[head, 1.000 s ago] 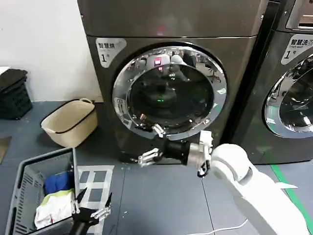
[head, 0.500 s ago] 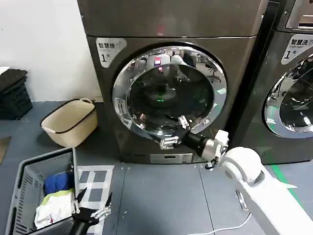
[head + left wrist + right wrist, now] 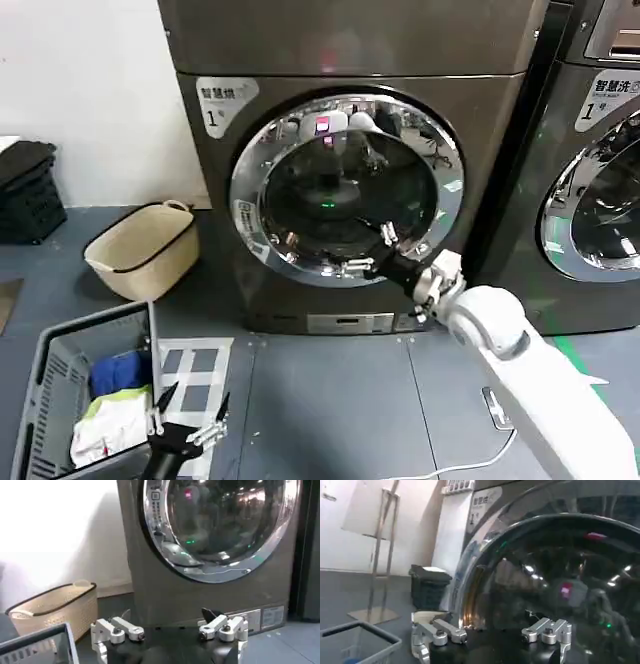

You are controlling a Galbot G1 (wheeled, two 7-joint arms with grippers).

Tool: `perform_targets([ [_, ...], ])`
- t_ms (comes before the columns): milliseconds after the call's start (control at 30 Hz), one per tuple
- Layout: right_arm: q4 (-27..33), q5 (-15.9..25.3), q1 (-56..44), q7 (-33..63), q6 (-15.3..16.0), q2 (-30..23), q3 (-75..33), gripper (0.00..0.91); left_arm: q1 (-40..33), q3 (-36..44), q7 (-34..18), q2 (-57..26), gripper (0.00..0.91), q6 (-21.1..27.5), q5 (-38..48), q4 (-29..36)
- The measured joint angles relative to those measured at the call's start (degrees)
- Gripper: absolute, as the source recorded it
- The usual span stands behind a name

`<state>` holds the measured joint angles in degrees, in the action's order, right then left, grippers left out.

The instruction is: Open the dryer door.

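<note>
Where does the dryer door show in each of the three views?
Head view: the dryer door sits mid-frame, shut, right gripper at its lower rim.
Left wrist view: upper right, beyond the left gripper.
Right wrist view: close behind the open fingers.
Shared landmark: its chrome rim.

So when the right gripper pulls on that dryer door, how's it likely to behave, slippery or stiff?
The dryer door has a shiny chrome rim, so the open right gripper may slip on it. It looks rigid and shut flush, so it probably resists first, then swings on its hinge.

Right tool (image 3: pixel 373 250) spread — at dryer door (image 3: pixel 346 188).
</note>
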<state>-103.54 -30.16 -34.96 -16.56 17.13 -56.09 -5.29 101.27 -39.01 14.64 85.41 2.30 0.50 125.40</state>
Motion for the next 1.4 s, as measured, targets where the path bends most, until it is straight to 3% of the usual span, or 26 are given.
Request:
perform_targets([
  [467, 6.11, -2.89, 4.08, -3.74, -0.76, -1.0, 3.26, 0.907, -0.22, 0.43, 0.08, 0.09, 0.907, -0.01, -0.22, -0.09],
  [1400, 12.59, -3.48, 10.8, -6.51, -1.0, -4.3, 9.89, 0.907, -0.15, 1.11, 0.16, 0.21, 0.907, 0.01, -0.76, -0.2],
])
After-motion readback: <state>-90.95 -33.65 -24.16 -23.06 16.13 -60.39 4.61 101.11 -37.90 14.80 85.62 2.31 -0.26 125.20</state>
